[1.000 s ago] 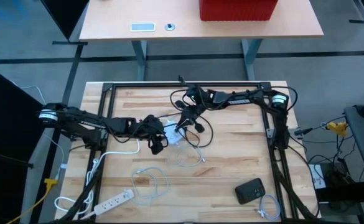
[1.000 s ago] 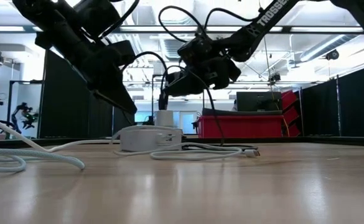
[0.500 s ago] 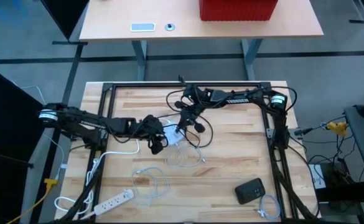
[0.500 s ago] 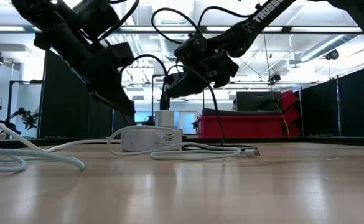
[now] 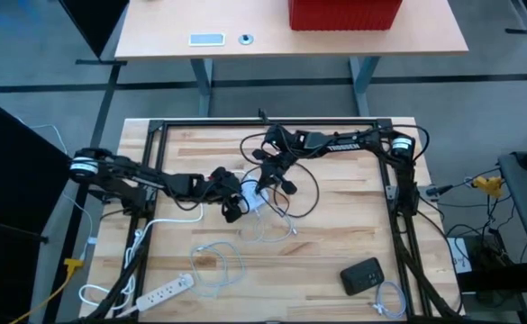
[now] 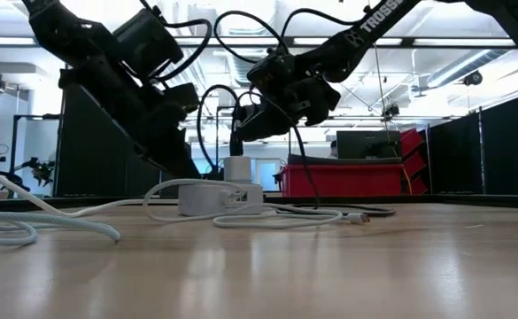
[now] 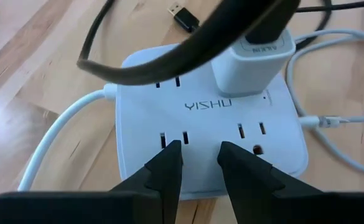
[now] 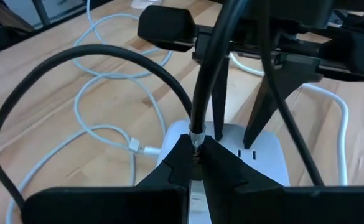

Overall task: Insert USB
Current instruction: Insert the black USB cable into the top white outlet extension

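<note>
A white power strip lies flat on the wooden table near its middle. A white USB adapter stands plugged into its top. My right gripper is over the adapter, shut on the plug of a black cable. The plug's black end sits at the adapter's top; whether it is in the port I cannot tell. My left gripper slants down from the table's left, open, its tips on the strip. My left gripper rests its two parted fingertips on the strip's top face, near the edge that faces the arm, slanting down from the table's left. Nothing lies between the fingers. The strip lies flat on the table. My right gripper pinches the black cable's plug between its two fingers, just below the cable's silver collar. The fingers slant down from the table's right and far side. The plug stands upright over the adapter, and the cable loops away slack above.
A loose black USB connector and thin white cables lie beside the strip. Nearer the front lie a white outlet bar, coiled white cables and a black device. A black frame borders the table.
My left gripper has come down toward the power strip, its fingers kept the same distance apart. My right gripper has stayed over the adapter, still shut on the plug. The black cable's loop has spread wider toward the table's right.
</note>
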